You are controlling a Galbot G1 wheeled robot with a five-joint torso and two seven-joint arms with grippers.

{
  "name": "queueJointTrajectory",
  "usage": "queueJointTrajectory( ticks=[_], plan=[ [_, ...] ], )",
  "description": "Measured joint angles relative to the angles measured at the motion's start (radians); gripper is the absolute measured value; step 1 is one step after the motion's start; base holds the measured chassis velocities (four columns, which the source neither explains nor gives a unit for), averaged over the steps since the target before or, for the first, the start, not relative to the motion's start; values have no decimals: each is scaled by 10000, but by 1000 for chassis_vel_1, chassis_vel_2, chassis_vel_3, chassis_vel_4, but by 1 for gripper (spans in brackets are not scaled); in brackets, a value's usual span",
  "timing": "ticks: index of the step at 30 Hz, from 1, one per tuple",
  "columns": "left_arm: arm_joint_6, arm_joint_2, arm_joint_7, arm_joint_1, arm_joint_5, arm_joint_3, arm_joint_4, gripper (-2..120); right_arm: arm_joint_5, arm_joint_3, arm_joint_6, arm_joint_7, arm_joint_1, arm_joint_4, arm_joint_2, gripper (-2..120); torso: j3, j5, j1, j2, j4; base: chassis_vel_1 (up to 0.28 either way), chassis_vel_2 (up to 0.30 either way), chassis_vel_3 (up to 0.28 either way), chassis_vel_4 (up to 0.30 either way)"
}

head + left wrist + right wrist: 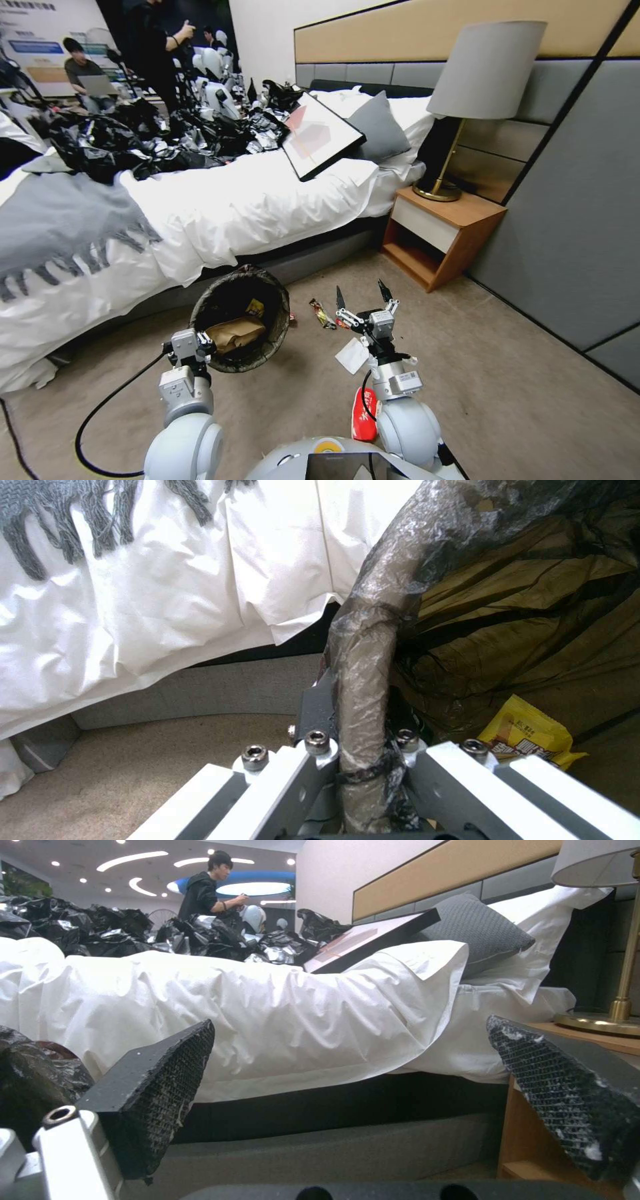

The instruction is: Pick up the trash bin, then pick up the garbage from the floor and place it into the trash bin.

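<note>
**Head view: bin held tilted at left, right gripper spread over the floor**

Head view, from the left: the left gripper (pixel 193 347) is clamped on the near rim of the trash bin (pixel 241 319), one finger on each side of the bag-wrapped edge, as the left wrist view shows (pixel 363 760). The bin hangs just in front of the bed (pixel 200 207), above the carpet, tipped so that its mouth faces up and back toward the robot; its long axis slants away toward the bed. Inside it lie two pieces: one brown paper bag (pixel 235 332) and one yellow snack packet (pixel 255 307), the packet also seen in the left wrist view (pixel 527 735).

Just right of the bin, one dark snack wrapper (pixel 323 313) lies on the carpet, its length running diagonally away from the bin. Beside it hovers the right gripper (pixel 364 297), its two black fingers (pixel 153 1090) spread wide and holding nothing, pointing toward the bed. Close to the robot's body, behind the right arm, one red-and-white packet (pixel 363 413) lies on the floor, its long axis pointing toward the bed.

Farther right stands one wooden nightstand (pixel 443 233) with one lamp (pixel 483 73) on it.
</note>
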State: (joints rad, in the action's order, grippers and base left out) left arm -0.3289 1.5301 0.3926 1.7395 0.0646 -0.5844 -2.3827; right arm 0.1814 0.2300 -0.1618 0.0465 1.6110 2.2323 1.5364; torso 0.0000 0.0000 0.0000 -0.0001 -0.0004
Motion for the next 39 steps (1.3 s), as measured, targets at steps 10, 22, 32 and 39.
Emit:
queueJointTrajectory(
  ticks=[10, 22, 32, 39],
  plan=[
    [265, -32, -15, 2, -25, 13, 24, 0, 24, -1, 26, -25, -5, -4, -39, 100, 0, 0, 0, 1, 1, 0, 0, 0, 0],
    [311, -116, -3, -2, -85, 86, 44, 0, 57, 32, 195, 11, 113, 119, -132, 100, 0, 0, 0, 0, 3, 0, 0, 0, 0],
    [290, -93, 0, -1, -82, 83, 35, 0, -4, -58, 463, 212, 224, 232, -122, 100, 0, 0, 0, 1, 2, 0, 0, 0, 0],
    [270, -78, 4, -44, -66, 87, 90, 0, -596, -158, 1359, 703, 345, 446, -404, 100, 0, 0, 0, 1, 2, 0, 0, 0, 0]
  ],
)
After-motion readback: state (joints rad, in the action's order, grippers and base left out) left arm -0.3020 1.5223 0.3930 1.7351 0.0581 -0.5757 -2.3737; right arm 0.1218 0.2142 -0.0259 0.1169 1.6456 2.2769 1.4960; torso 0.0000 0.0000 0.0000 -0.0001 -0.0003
